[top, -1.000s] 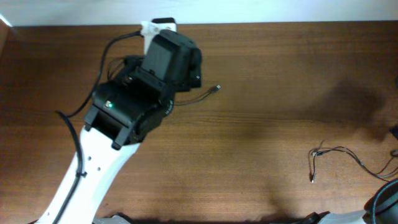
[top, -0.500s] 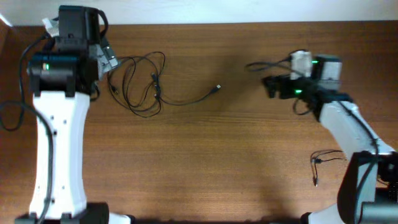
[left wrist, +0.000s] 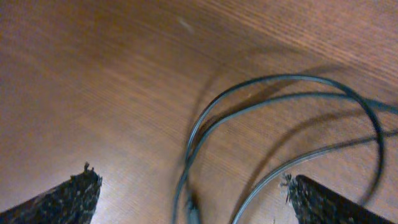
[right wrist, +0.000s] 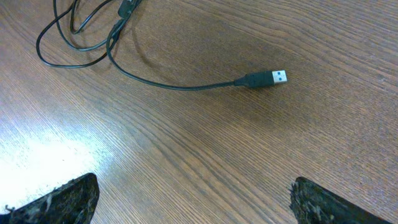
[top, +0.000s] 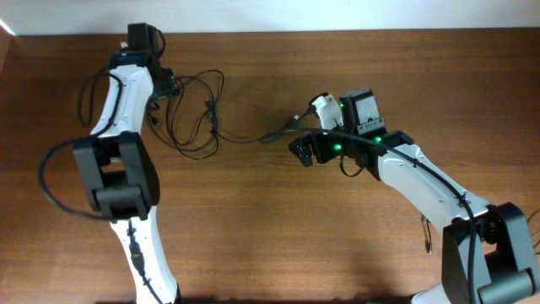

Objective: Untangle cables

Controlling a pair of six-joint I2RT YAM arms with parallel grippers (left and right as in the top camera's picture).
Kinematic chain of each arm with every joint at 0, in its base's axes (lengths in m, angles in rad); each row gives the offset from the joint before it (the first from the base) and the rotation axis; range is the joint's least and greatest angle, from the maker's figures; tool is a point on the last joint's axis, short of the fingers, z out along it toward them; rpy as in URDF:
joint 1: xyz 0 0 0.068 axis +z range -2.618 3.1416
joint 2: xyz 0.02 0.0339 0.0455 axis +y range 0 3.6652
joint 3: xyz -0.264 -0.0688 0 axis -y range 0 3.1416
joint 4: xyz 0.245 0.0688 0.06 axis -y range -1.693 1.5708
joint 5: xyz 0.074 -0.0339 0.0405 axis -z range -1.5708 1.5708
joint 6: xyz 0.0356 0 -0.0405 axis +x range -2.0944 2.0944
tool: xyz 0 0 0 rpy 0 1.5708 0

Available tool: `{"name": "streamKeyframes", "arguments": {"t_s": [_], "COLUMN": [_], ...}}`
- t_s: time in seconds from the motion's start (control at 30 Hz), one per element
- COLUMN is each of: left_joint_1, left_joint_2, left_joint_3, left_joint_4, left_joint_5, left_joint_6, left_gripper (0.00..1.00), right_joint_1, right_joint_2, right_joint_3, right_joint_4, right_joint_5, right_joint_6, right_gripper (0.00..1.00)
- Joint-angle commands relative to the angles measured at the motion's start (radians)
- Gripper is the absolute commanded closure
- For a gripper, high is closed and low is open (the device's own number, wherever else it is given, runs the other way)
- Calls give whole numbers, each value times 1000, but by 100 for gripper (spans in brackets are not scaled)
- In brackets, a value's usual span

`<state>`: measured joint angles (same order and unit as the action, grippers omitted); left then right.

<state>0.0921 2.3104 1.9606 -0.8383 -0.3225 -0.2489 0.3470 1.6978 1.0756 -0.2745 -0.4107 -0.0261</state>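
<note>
Several cables (top: 208,107) — wooden table (top: 270,236) beneath.

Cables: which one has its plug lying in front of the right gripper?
The long cable trailing from the tangle; its USB plug lies free there. The small cable lies far off, at the overhead view's lower right.

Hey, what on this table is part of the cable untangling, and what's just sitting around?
Job: tangle of thin black cords; its silver-tipped USB plug; open left pincer; open right pincer.
Lying about: thick black cable looping off the left arm; brown wooden table.
</note>
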Motion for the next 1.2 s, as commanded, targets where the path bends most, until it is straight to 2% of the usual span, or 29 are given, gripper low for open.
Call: {"name": "streamKeyframes", "arguments": {"t_s": [0.0,0.2,0.47,0.77,0.8,0.83,0.87,0.9,0.97,1.1,1.13,1.17], "left_joint_1": [2,3,6,59,60,60,60,60,60,60,60,60], "left_joint_2": [54,62,136,145,145,145,145,145,145,145,145,145], "left_joint_3": [2,3,2,2,2,2,2,2,2,2,2,2], "left_joint_4": [84,203,207,232,231,231,231,231,229,225,225,224], "left_joint_5": [14,13,13,14,42,66,118,136,147,146,146,146], "left_joint_6": [16,19,20,19,19,19,19,19,19,19,19,19], "left_gripper": [1,1,1,0,16,25,46,53,76,90,98,100], "right_joint_1": [8,8,8,8,8,8,8,8,8,8,8,8], "right_joint_2": [2,2,2,2,2,2,2,2,2,2,2,2], "right_joint_3": [15,15,15,15,15,15,15,15,15,15,15,15], "right_joint_4": [0,-33,-40,-40,-40,-40,-40,-40,-40,-40,-40,-40], "right_joint_5": [3,3,4,4,4,4,3,3,3,3,3,3], "right_joint_6": [8,8,8,8,8,8,8,8,8,8,8,8], "right_gripper": [1,1,1,1,1,1,1,1,1,1,1,1]}}
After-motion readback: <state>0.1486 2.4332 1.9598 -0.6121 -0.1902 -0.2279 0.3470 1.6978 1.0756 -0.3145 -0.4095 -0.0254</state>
